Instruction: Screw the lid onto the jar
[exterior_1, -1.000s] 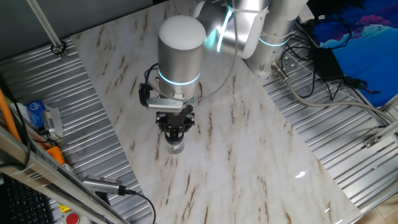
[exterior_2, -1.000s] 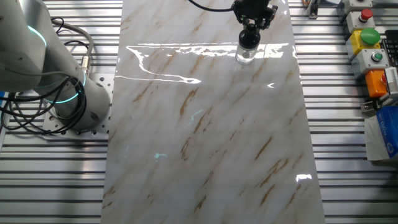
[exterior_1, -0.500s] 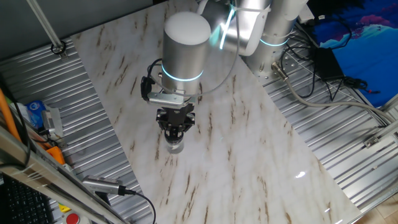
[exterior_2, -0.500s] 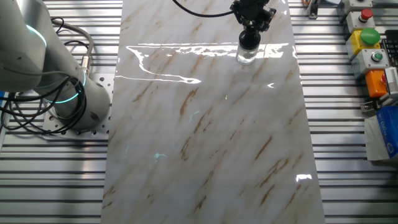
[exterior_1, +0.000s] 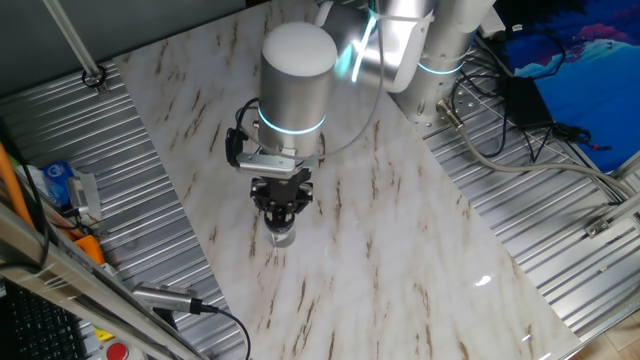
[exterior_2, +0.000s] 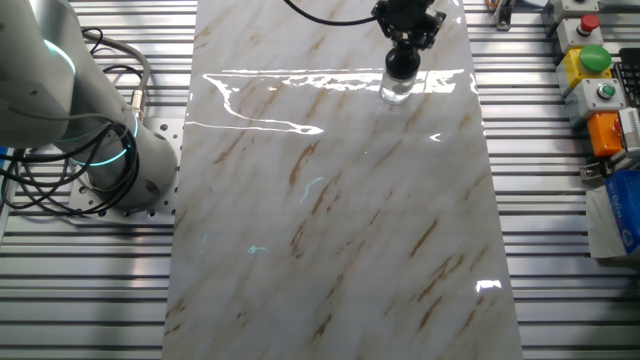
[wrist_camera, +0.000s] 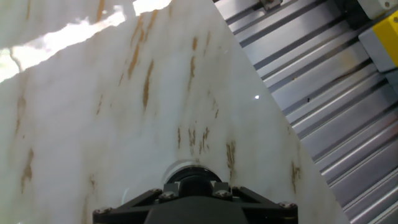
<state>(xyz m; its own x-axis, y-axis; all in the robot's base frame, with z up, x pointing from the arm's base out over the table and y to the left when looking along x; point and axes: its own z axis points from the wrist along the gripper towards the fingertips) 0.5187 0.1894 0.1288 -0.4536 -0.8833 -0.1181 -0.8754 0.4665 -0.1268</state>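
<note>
Lid (exterior_2: 401, 63) small, rigid, light, pinched at rim by closed jaws atop jar (exterior_2: 396, 89); glass likely slippery, fragile, unsteady on counter (exterior_2: 330, 230).

A white marble-patterned table (exterior_2: 330, 230) with brown streaks sits on a ribbed metal bench (exterior_2: 560, 200). 1 clear glass jar (exterior_2: 396, 89) stands upright on it near an edge.

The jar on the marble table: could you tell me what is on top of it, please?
The black lid sits on the jar, with the gripper closed on it from above. The jar's rim and threads are covered.
</note>
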